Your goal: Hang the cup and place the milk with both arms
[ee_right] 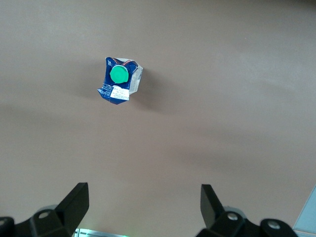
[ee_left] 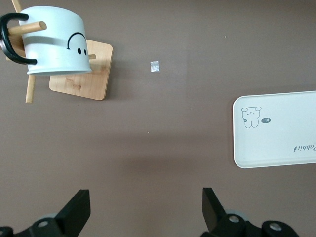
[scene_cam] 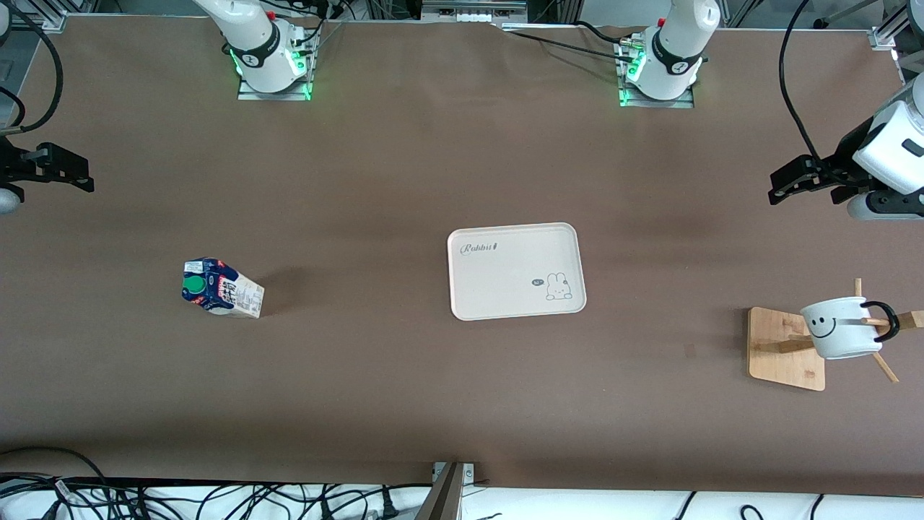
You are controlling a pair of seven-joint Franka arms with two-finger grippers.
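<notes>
Small scrap [ee_left: 155,66] beside cup [ee_left: 57,42] (left wrist view only)

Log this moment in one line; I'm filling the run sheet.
cup: hung on rack | milk: on table, not on tray | left gripper: open, empty | right gripper: open, empty

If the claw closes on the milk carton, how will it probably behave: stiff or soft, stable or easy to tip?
The milk carton stands upright on a small base on the table, so a push near its top would probably tip it. Its walls look like thin card and may dent under a hard squeeze. The sloped top and round green cap offer poor grip; the flat sides seem safer.
</notes>
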